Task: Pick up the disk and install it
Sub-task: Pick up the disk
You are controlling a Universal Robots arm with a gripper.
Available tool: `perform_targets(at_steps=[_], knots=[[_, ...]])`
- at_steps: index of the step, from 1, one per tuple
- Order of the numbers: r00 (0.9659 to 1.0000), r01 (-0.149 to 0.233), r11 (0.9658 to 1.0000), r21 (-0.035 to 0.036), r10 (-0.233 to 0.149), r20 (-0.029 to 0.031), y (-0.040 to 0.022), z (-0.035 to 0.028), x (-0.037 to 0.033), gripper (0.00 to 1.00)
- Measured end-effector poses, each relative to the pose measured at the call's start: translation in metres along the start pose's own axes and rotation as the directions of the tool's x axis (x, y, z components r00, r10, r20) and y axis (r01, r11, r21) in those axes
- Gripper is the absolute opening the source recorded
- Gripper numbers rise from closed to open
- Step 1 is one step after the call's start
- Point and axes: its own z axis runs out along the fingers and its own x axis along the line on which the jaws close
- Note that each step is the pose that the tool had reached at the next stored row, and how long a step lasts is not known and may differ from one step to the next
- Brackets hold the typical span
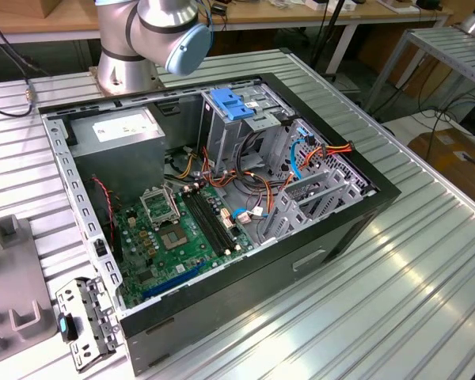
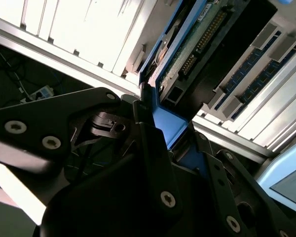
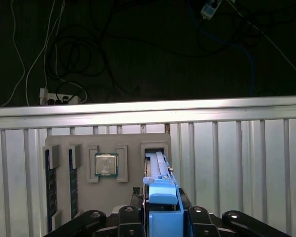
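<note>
Found the case (image 1: 245, 294) open on top, reachable from above. Saw cables (image 1: 249, 188) strung across its middle, before the cage (image 1: 249, 134), crowding the way in. Noted the arm (image 1: 154, 32) at the table's (image 1: 412, 261) edge behind the case, with bare table along the opposite edge. In the first wrist view, saw the disk (image 3: 160, 190) clamped in the gripper (image 3: 163, 213), upright in the tray's (image 3: 133, 140) slot, with open air above.
</note>
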Motion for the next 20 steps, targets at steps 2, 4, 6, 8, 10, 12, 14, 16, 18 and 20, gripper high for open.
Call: perform_targets(at_steps=[2,4,6,8,10,12,14,16,18,20], knots=[[1.0,0.0,1.0,0.0001,0.0,0.0001,0.0,-0.0021,0.0,0.37],[1.0,0.0,1.0,0.0002,0.0,0.0001,0.0,-0.0036,0.0001,0.37],[1.0,0.0,1.0,0.0002,0.0,0.0001,0.0,-0.005,0.0001,0.37],[1.0,0.0,1.0,0.0002,0.0,0.0001,0.0,-0.0061,0.0002,0.37],[1.0,0.0,1.0,0.0001,0.0,0.0001,0.0,-0.0083,0.0002,0.37],[1.0,0.0,1.0,0.0001,0.0,0.0001,0.0,-0.0099,0.0003,0.37],[1.0,0.0,1.0,0.0003,0.0,0.0002,0.0,-0.0112,0.0003,0.37],[1.0,0.0,1.0,0.0002,0.0,0.0001,0.0,-0.0114,0.0003,0.37],[1.0,0.0,1.0,0.0001,0.0,0.0,0.0,-0.0138,0.0004,0.37],[1.0,0.0,1.0,0.0002,0.0,0.0001,0.0,-0.0159,0.0005,0.37]])
